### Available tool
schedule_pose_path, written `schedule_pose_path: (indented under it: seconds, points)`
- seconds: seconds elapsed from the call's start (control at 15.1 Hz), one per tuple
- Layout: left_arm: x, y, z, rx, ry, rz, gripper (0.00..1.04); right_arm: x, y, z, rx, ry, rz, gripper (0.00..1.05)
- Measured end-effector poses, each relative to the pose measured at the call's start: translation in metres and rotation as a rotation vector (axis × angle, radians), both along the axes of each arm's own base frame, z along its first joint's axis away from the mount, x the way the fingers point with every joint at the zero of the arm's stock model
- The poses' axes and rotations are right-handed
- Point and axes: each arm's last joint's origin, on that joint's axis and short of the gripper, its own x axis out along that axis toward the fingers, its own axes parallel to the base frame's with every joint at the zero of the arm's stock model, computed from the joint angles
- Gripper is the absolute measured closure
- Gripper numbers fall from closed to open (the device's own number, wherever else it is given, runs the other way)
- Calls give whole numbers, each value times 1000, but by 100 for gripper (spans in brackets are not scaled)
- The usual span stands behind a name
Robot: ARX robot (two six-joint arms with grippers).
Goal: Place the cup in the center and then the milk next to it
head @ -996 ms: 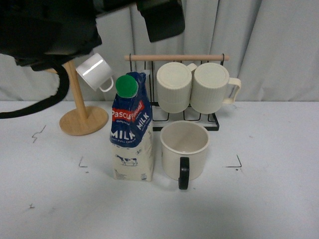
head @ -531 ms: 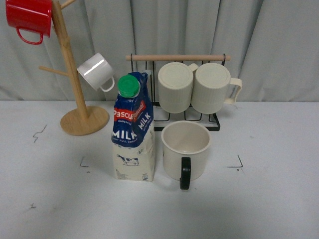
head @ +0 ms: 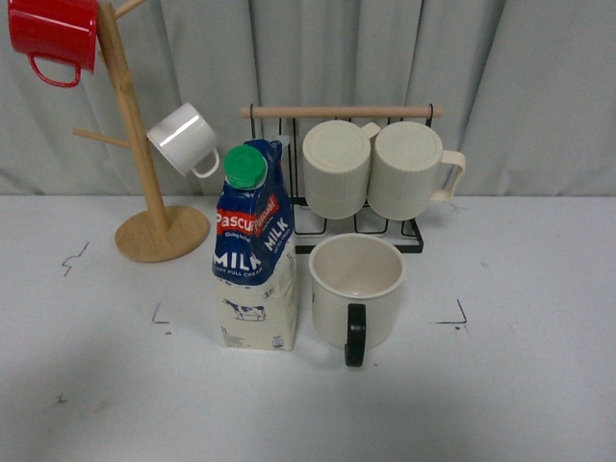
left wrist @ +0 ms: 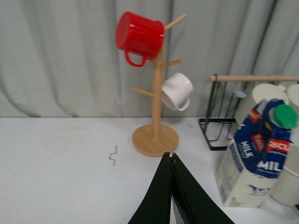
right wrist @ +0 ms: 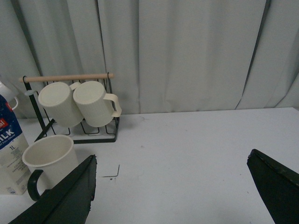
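Note:
The cup (head: 354, 289), cream with a black handle facing me, stands upright in the center (head: 423, 313), between the black corner marks. The milk (head: 254, 252), a blue and cream carton with a green cap, stands upright close to the cup's left, a narrow gap between them. Neither gripper shows in the front view. My left gripper (left wrist: 171, 156) is shut and empty above the table, left of the milk (left wrist: 259, 154). My right gripper (right wrist: 172, 161) is open wide and empty, right of the cup (right wrist: 51, 158) and the milk (right wrist: 9, 149).
A wooden mug tree (head: 144, 183) with a red mug (head: 53, 34) and a small white mug (head: 183, 138) stands at the back left. A black wire rack (head: 342, 173) with two ribbed cream mugs stands behind the cup. A grey curtain closes the back.
A dark arm that covered the upper left of the front view a second ago has gone out of view, which uncovers the mug tree. The cup and the milk have not moved.

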Motion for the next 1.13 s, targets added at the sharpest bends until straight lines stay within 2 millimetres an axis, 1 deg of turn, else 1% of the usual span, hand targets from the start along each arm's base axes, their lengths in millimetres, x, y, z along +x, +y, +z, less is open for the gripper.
schedule_pose_path:
  seconds: [0.27, 0.33, 0.4, 0.66, 0.8, 0.86, 1.13]
  points:
    - [-10, 0, -4, 0, -10, -3, 103, 0, 0, 0, 0, 0, 0, 6]
    - [-11, 0, -7, 0, -39, -3, 103, 0, 0, 0, 0, 0, 0, 6]
    - [-12, 0, -11, 0, -5, -3, 103, 0, 0, 0, 0, 0, 0, 6]
    - [-20, 0, -9, 0, -22, -3, 103, 0, 0, 0, 0, 0, 0, 6]
    - [-28, 0, -10, 0, -21, -3, 103, 0, 0, 0, 0, 0, 0, 6]
    - [-39, 0, -12, 0, -19, -3, 103, 0, 0, 0, 0, 0, 0, 6]
    - [-39, 1, -13, 0, -11, -2, 103, 0, 0, 0, 0, 0, 0, 6]
